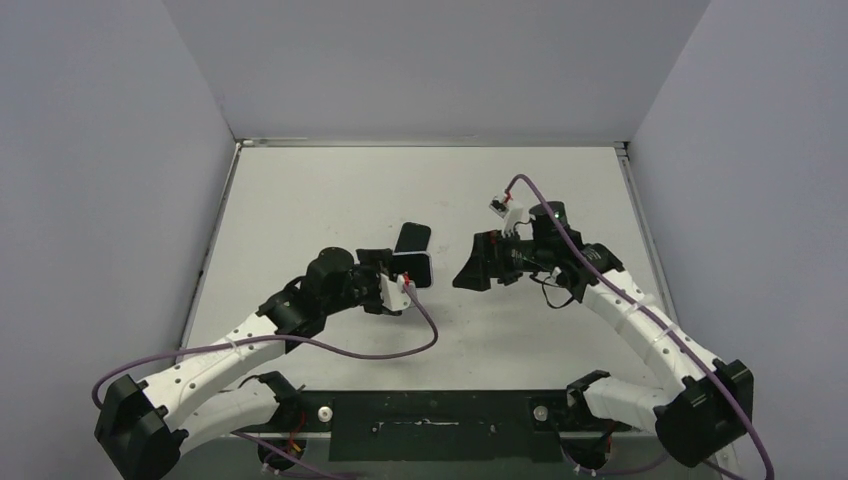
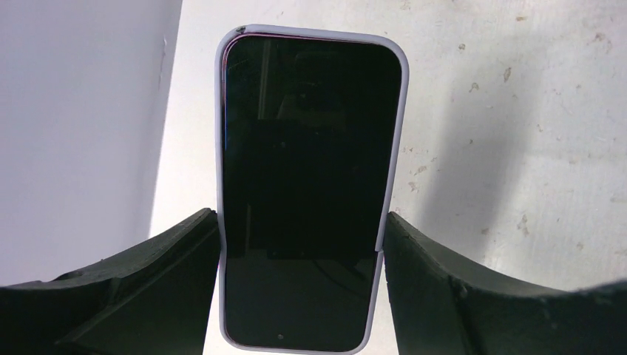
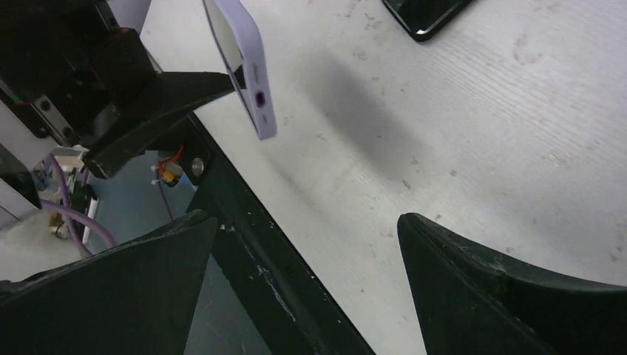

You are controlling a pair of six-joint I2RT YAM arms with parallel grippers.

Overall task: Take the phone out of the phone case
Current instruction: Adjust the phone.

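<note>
With the left claw (image 2: pixel 303 237) pinching the phone case (image 3: pixel 255 89) by its long edges, phone (image 2: pixel 310 148) inside, above the table (image 2: pixel 517 148), and the right claw (image 3: pixel 307 222) gaping empty, that squeeze may lock the phone in, or a push could drop both.

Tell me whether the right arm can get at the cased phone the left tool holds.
Probably yes: the phone case is held off the table, the open right tool faces it, nothing between.

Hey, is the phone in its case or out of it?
In. The lavender phone case wraps the phone on every visible side of its dark screen, held in the left gripper.
</note>
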